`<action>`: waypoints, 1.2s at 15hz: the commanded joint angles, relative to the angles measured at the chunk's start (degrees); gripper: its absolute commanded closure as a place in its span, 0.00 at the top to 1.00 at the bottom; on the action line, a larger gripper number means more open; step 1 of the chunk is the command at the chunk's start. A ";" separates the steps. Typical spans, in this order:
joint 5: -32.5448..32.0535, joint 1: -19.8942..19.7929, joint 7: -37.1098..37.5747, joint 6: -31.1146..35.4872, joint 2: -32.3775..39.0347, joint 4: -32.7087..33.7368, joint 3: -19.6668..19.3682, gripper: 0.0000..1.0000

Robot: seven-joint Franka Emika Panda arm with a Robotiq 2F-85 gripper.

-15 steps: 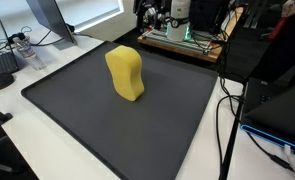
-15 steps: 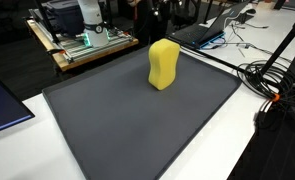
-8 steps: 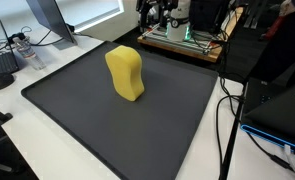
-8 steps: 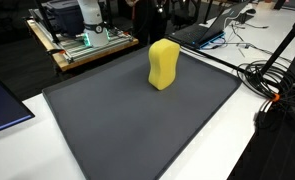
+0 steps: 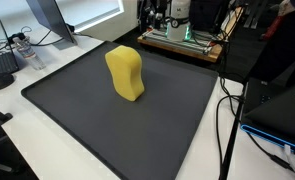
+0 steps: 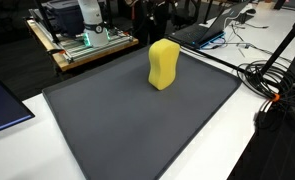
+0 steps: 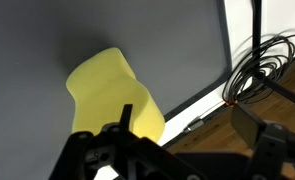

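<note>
A yellow foam block [image 5: 126, 73] with a curvy waist stands upright on a dark grey mat [image 5: 87, 110], towards the mat's far side in both exterior views [image 6: 163, 63]. In the wrist view the block [image 7: 107, 90] fills the left middle, just ahead of my gripper [image 7: 187, 135]. The gripper is open and holds nothing. Its dark left finger [image 7: 124, 118] overlaps the block's lower edge in the picture, and its right finger [image 7: 252, 125] shows beyond the mat's edge. I cannot tell whether anything touches the block.
A wooden board with electronics [image 5: 182, 40] [image 6: 87, 45] sits behind the mat. Black cables [image 6: 277, 85] [image 7: 267, 65] lie beside the mat's edge, and more cables [image 5: 227, 120] run along another side. A laptop [image 6: 212, 30] and a monitor stand [image 5: 47, 18] are nearby.
The yellow block has not moved. Dark arm parts at the far edge of the exterior views shift slightly; the gripper stays open.
</note>
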 commanded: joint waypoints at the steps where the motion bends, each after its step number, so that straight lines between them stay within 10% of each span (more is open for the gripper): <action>1: 1.33 -1.54 1.36 0.57 2.47 -5.48 0.59 1.00; 13: 11.13 0.73 1.14 0.85 7.36 -22.35 -2.93 1.00; 18: 15.22 8.38 1.16 -7.33 19.65 -26.86 -8.44 1.00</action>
